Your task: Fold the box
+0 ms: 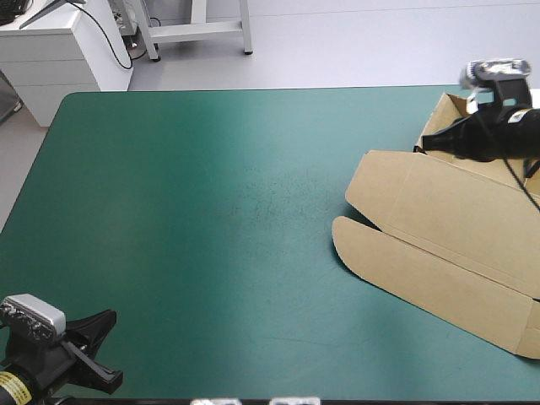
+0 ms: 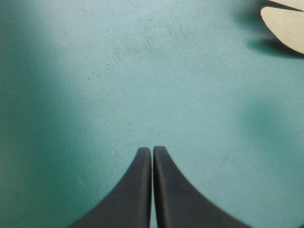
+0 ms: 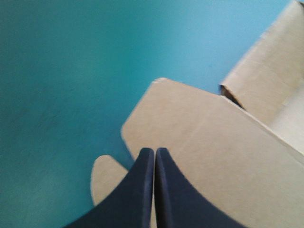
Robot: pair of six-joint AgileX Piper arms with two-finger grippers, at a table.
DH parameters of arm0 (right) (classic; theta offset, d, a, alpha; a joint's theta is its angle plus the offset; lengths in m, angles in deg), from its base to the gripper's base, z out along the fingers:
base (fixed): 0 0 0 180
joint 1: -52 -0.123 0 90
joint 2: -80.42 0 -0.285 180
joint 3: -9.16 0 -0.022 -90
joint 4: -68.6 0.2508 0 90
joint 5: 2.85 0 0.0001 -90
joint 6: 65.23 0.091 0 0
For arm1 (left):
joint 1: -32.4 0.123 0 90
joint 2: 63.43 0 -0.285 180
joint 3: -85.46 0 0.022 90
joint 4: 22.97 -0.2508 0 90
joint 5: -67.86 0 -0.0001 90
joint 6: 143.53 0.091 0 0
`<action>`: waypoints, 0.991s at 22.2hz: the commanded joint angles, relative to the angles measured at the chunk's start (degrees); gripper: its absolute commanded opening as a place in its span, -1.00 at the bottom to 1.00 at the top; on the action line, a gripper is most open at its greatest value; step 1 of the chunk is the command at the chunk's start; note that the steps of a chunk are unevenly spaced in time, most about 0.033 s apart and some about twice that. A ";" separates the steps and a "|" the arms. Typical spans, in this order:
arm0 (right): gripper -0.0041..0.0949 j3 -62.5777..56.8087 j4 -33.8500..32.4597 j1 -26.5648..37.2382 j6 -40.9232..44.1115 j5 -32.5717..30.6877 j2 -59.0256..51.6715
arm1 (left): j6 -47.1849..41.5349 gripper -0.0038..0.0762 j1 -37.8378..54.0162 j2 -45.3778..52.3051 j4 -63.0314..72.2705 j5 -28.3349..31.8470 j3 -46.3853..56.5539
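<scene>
High view: the brown box (image 1: 447, 228) sits at the counter's (image 1: 211, 211) right side, far walls raised, lid flat. My right fingers (image 1: 447, 139) hang over it; my left fingers (image 1: 89, 325) wait well apart, at the near-left corner. Left wrist: pressed together, box far ahead. Right wrist: pressed together, empty, lid panel beneath. Mid-fold, I reckon; next I must spread and pinch a flap.

I take this for a robotics lab or workshop. My left gripper (image 2: 152, 150) and right gripper (image 3: 155, 151) hang over a table (image 1: 194, 211) with a teal-green cover. Past its far edge are a bare grey floor (image 1: 354, 42), a white cabinet (image 1: 51, 46) and a metal stand's legs (image 1: 198, 31).
</scene>
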 commanded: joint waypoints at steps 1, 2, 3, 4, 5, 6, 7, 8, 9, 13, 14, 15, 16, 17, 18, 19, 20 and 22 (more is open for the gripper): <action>-0.93 -6.63 -3.33 -10.15 -2.13 6.62 -10.59 | -0.59 -0.92 -0.28 -0.88 -1.98 4.39 -0.85; -0.93 -8.51 -4.48 -11.51 -1.97 8.02 -12.27 | -0.71 -0.92 -0.28 -0.88 -2.38 4.52 -0.56; -0.93 -13.59 -7.05 -13.61 -1.88 9.69 -16.44 | -0.71 -0.92 -0.28 -0.88 -2.38 4.91 0.30; -0.93 -16.32 -7.74 -13.76 -1.88 10.00 -18.09 | -0.71 -0.92 -0.28 -0.88 -2.38 5.05 0.78; -0.93 -22.26 -8.78 -13.76 -1.65 11.77 -22.30 | -0.61 -0.92 -0.28 -0.88 -2.38 5.68 1.67; -0.93 -26.59 -10.17 -13.76 -1.10 13.71 -25.81 | -0.61 -0.92 -0.28 -0.88 -2.27 6.45 2.56; -0.93 -30.91 -10.78 -13.76 -0.95 15.16 -28.97 | -0.61 -0.92 -0.28 -0.88 -2.27 7.03 3.13; -0.93 -35.62 -11.04 -13.76 -0.95 17.15 -32.55 | -0.61 -0.92 -0.28 -0.88 -2.27 7.76 3.75; -0.93 -38.87 -11.04 -13.76 -0.95 18.56 -35.28 | -0.61 -0.92 -0.28 -0.81 -2.14 8.17 4.16; -0.93 -49.45 -10.94 -13.76 1.29 22.52 -48.65 | -0.48 -0.92 -0.28 2.17 -2.14 10.88 6.46; -0.93 -51.19 -10.94 -13.76 2.09 23.85 -51.81 | -0.48 -0.92 -0.28 3.58 -2.14 11.02 7.09; -0.93 -51.99 -10.94 -13.76 2.23 24.53 -54.08 | -0.48 -0.92 -0.28 4.62 -1.90 11.02 7.55; -0.93 -52.92 -10.94 -13.76 2.23 25.25 -56.28 | -0.48 -0.92 -0.28 5.70 -1.86 11.02 7.81; -0.93 -53.75 -11.05 -13.76 2.23 25.66 -58.32 | -0.48 -0.92 -0.28 6.52 -1.86 11.02 7.97; -0.93 -54.37 -11.18 -13.76 2.23 25.98 -59.84 | -0.48 -0.92 -0.28 7.51 -1.86 11.15 8.28; -0.93 -55.36 -11.61 -13.76 2.23 26.25 -62.04 | -0.48 -0.92 -0.28 8.46 -1.86 11.15 8.64; -0.93 -56.00 -11.74 -13.76 2.23 26.38 -63.43 | -0.48 -0.92 -0.28 9.17 -1.86 11.18 9.03; -0.93 -57.68 -12.18 -13.76 2.23 26.66 -66.23 | -0.48 -0.92 -0.28 10.78 -1.86 11.47 9.08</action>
